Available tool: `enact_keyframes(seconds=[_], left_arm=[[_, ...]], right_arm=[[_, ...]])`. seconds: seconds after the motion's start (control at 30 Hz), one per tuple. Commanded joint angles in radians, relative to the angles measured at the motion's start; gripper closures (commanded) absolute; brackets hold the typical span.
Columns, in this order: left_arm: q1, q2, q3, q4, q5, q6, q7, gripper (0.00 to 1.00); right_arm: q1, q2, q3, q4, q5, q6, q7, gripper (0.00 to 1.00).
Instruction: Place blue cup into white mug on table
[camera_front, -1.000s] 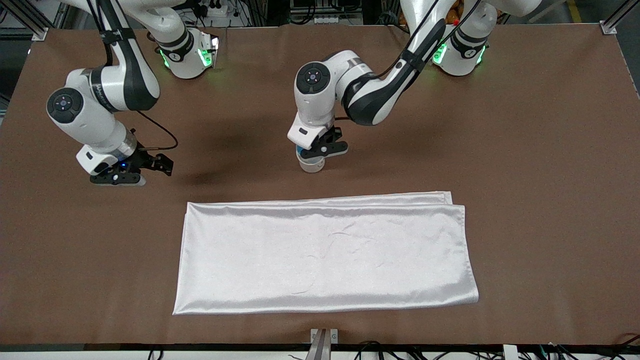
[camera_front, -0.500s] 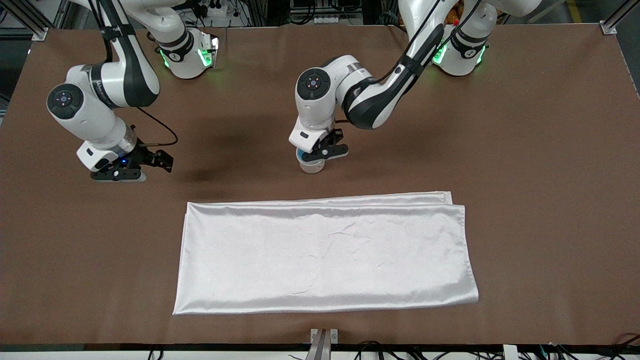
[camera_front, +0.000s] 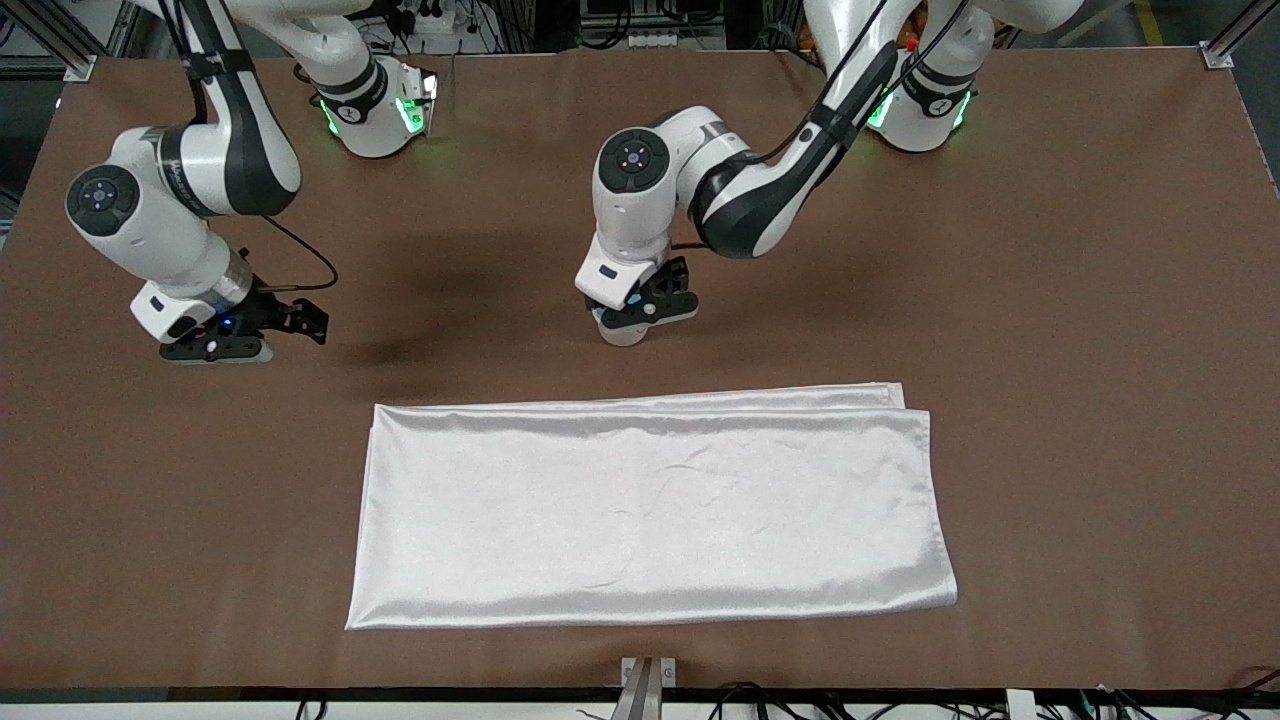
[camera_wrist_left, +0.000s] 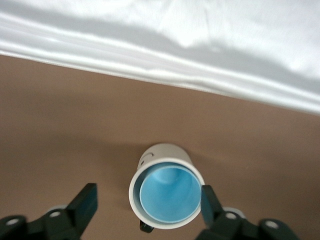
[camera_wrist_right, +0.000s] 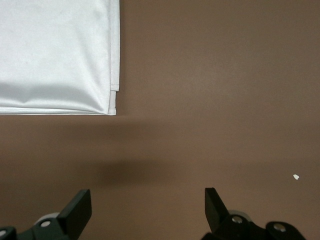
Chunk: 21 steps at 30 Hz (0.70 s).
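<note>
Brown and matte, the table (camera_front: 1080, 330) fills my front view, with both arm bases along its farthest edge. From my station I see a shiny white folded cloth (camera_front: 650, 505) lying nearer to the front camera than everything else on it.

The left gripper (camera_wrist_left: 145, 207) hangs directly over the white mug (camera_wrist_left: 162, 157), which stands upright on the table a little farther from the front camera than the cloth's edge, roughly midway between the two ends of the table. In my left wrist view the blue cup (camera_wrist_left: 170, 195) sits inside the mug, its rim ringed by the mug's pale wall. The left fingers (camera_wrist_left: 82, 205) are spread wide, one clear of the mug, the other right beside its rim; they grip nothing.

The right gripper (camera_wrist_right: 147, 205) waits high over bare table toward the right arm's end, well apart from the mug. Its jaws stand apart and empty, with a corner of the cloth showing in its wrist view.
</note>
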Motion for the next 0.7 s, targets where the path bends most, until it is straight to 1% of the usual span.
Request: enact_keyframes(seconds=[0.0,0.13,0.3,0.6,0.67], left_arm=[[0.035,-0.079,0.013,-0.008,0.028,-0.009,0.037,0.0],[0.078,-0.128,0.013,-0.008,0.038,-0.027,0.083,0.0],[0.143,-0.184,0.012,-0.008,0.036,-0.056,0.202,0.0],[0.272,-0.265,0.005,-0.008,0.023,-0.115,0.331,0.0],[0.295,-0.277,0.001,-0.01,0.035,-0.129,0.336,0.0]], right_arm=[[-0.004,-0.027,0.016,0.048,0.0,-0.069,0.004,0.0],[-0.002,-0.018,0.018,0.183,0.0,-0.231,0.021,0.0],[0.007,-0.007,0.018,0.35,0.0,-0.414,0.021,0.0],[0.021,-0.007,0.018,0.57,0.003,-0.655,0.017,0.0],[0.024,-0.007,0.018,0.613,0.005,-0.699,0.017,0.0]])
